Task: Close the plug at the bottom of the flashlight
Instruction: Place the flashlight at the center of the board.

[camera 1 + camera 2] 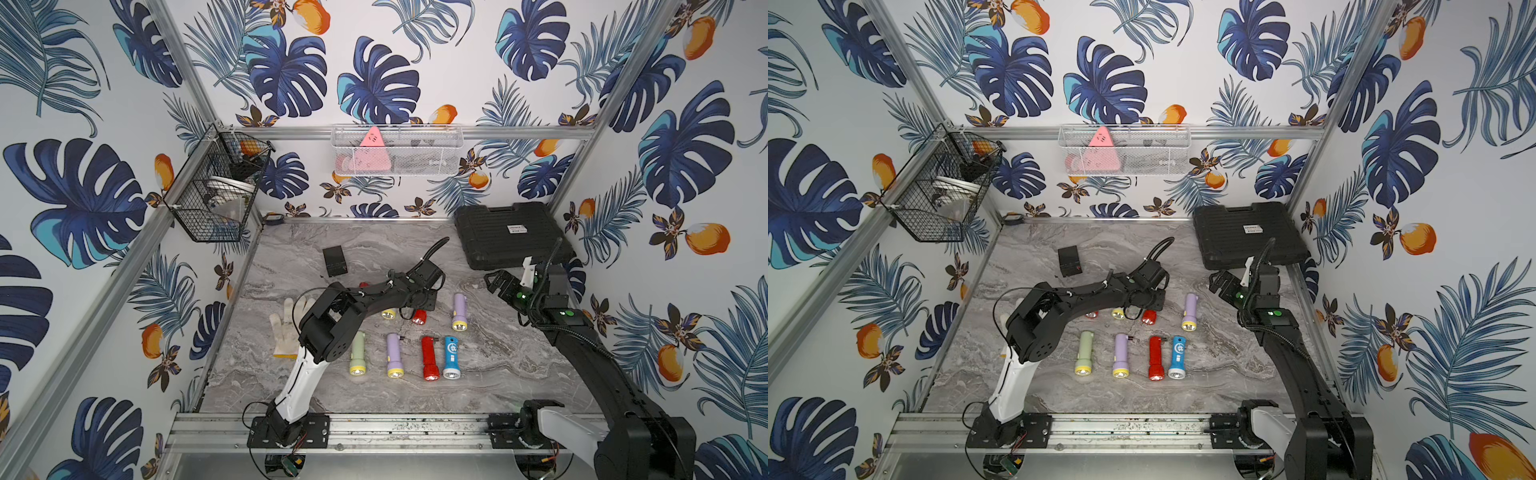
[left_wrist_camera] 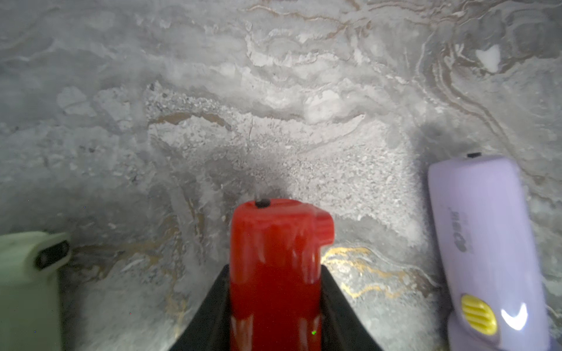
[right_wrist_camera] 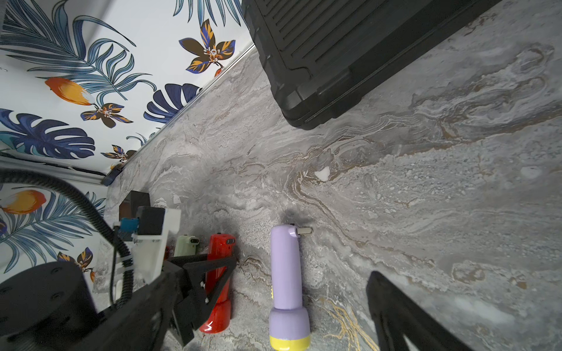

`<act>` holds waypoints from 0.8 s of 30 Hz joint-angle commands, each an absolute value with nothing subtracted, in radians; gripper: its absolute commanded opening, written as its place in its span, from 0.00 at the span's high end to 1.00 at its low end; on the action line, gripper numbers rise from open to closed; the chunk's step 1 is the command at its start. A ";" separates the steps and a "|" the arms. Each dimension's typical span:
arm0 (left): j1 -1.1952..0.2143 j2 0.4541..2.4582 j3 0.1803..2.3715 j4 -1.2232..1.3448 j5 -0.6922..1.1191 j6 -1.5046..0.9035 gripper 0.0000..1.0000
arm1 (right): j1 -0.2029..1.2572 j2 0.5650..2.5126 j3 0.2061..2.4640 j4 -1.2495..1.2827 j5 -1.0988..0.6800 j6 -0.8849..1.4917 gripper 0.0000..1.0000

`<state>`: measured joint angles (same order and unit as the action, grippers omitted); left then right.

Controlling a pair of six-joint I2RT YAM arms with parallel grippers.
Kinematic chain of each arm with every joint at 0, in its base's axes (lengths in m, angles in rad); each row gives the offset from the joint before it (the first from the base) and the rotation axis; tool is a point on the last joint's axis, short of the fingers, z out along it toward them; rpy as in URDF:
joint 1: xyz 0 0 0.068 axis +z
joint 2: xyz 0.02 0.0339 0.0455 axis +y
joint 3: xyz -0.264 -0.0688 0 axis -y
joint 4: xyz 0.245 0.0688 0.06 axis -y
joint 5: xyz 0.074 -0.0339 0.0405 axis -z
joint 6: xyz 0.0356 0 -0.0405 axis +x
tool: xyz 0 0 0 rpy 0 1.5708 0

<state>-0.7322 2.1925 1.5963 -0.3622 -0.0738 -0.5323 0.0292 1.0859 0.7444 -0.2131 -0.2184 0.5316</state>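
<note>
The left arm (image 1: 324,332) rises from its base at the near edge, bends at the elbow and reaches forward and to the right, with the wrist low. The left gripper (image 2: 275,273) is closed on a red flashlight (image 2: 273,243), one finger on each side of it. The right arm (image 1: 590,353) stretches forward along the right side. The right gripper (image 3: 303,266) hangs in the air with its jaws wide apart and holds nothing.

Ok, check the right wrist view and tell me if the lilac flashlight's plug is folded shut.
No, the lilac flashlight's metal plug sticks out sideways from its bottom end.
</note>
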 commanded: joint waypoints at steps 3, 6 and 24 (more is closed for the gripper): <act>-0.732 2.221 1.614 -0.388 -0.092 -0.549 0.98 | 0.029 1.081 0.746 -0.189 -0.224 0.534 0.00; -0.732 2.222 1.614 -0.393 -0.094 -0.546 0.75 | 0.029 1.079 0.746 -0.188 -0.226 0.534 0.00; -0.815 2.172 1.779 -0.469 -0.039 -0.505 0.35 | 0.026 1.062 0.745 -0.228 -0.085 0.547 0.00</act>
<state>-0.7967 2.1635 1.7500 -0.4496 -0.0620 -0.5209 0.0261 1.0718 0.7410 -0.2188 -0.1455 0.5358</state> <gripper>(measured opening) 0.649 0.999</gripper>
